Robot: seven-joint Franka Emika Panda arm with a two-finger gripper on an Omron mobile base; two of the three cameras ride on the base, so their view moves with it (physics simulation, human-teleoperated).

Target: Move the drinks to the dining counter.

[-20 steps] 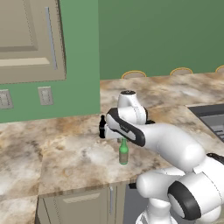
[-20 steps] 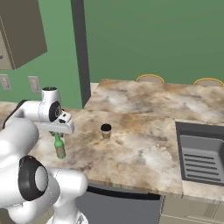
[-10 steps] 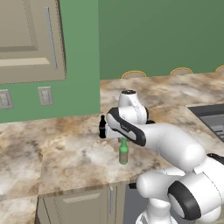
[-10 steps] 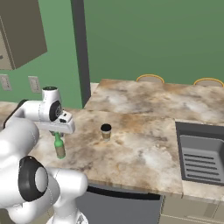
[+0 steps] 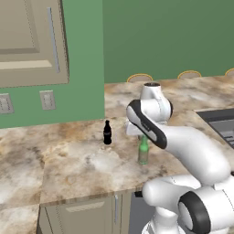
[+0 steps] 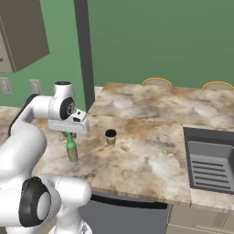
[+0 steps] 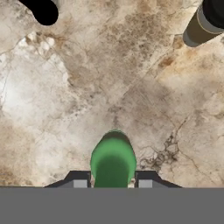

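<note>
My gripper [image 7: 113, 181] is shut on the neck of the slim green bottle [image 7: 113, 159], which stays upright. In the base views the bottle [image 5: 143, 153] [image 6: 71, 148] hangs under the hand [image 5: 142, 136] [image 6: 69, 134], low over the near counter. I cannot tell whether its base touches the stone. The black bottle [image 5: 107, 132] [image 7: 41, 11] stands to its left near the green wall. The tan cup with a dark lid [image 6: 110, 137] [image 7: 203, 24] stands to the right. The dining counter [image 5: 183, 93] [image 6: 183, 103] stretches behind, edged by round stool seats [image 5: 140, 77] [image 6: 156, 82].
A dark sink basin [image 6: 212, 157] [image 5: 221, 123] is set into the counter at the right. Wall outlets [image 5: 47, 99] and an upper cabinet [image 5: 29, 41] sit at the left. Open marbled counter [image 6: 151, 155] lies between the cup and the sink.
The hand has moved to the right and a little up, taking the green bottle with it. The black bottle and the cup have stayed put.
</note>
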